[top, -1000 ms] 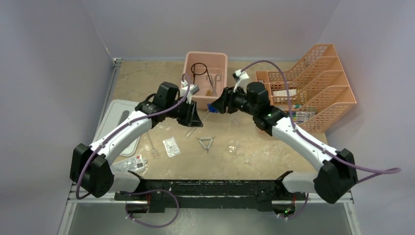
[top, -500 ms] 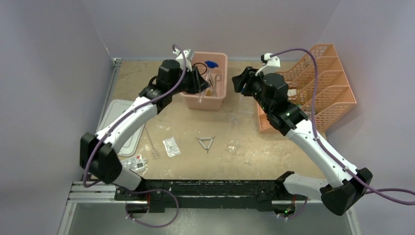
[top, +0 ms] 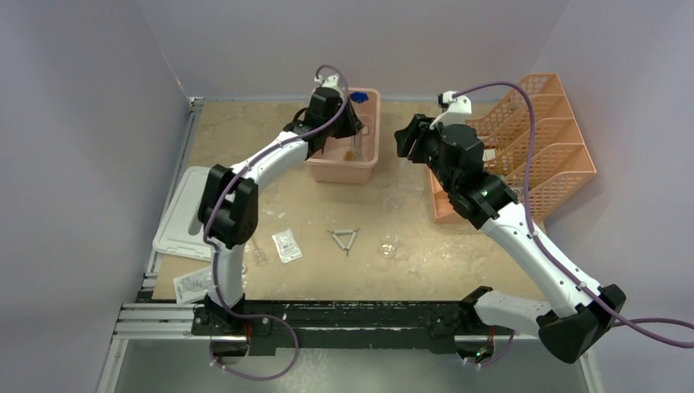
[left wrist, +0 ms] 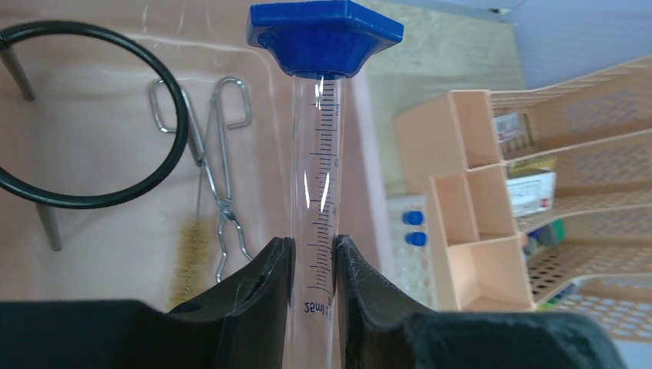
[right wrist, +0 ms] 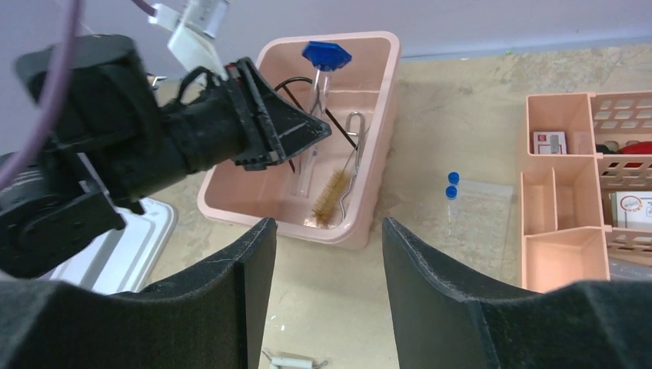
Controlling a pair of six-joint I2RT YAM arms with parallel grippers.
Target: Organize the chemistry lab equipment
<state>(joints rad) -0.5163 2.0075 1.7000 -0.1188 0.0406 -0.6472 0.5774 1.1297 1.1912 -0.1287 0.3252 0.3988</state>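
Note:
My left gripper (left wrist: 313, 254) is shut on a clear graduated cylinder (left wrist: 319, 177) with a blue base (left wrist: 323, 31). It holds the cylinder over the pink tub (top: 344, 168). In the tub lie a black wire ring (left wrist: 175, 108), metal tongs (left wrist: 219, 192) and a brush (left wrist: 188, 265). In the right wrist view the cylinder (right wrist: 315, 123) slants into the tub (right wrist: 377, 154). My right gripper (right wrist: 327, 223) is open and empty, above the table to the right of the tub (top: 405, 141). A wire triangle (top: 345, 239), white packets (top: 286, 245) and small clear glassware (top: 388, 245) lie on the table.
Orange mesh racks (top: 532, 139) stand at the right with small items in them. A clear bag of blue-capped tubes (right wrist: 477, 207) lies between the tub and the racks. The white lid (top: 184, 213) lies at the left. A small white piece (right wrist: 296, 359) lies below my right gripper.
My left arm carried the cylinder from in front of the tub to over the tub. My right gripper drew back from it, up and toward the racks.

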